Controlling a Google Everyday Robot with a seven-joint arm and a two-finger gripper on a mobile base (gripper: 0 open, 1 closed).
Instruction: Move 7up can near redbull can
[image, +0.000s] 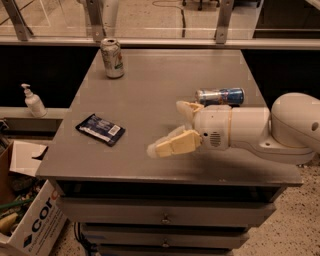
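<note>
Jaws stand apart with nothing between them: the gripper (167, 128) hangs low over the near half of the table (150, 85), its cream fingers (175, 145) pointing toward 9 o'clock, and the white arm reaches in from the 3 o'clock side. Just behind the wrist, at roughly 1 o'clock from the fingertips, the redbull can (220, 96) lies on its side, close to the arm's housing though whether they touch cannot be told. At 9 o'clock from the gripper, near but apart, lies a dark blue packet (101, 129) flat on the surface. The 7up can (112, 57) stands upright well away at about 11 o'clock, close to the far left corner of the table. Off the table at 9 o'clock sits a pump bottle (34, 100) on a ledge, and a cardboard box (25, 220) rests on the floor at 8 o'clock.

The grasp looks not yet begun. Risks, as I judge them: a lying can rolls easily, so the arm brushing it while turning toward 11 o'clock could send it off toward the edge. The upright can, being near a corner, may topple or slide off if one finger strikes it before the other closes. A low sweep could also drag the packet along.
</note>
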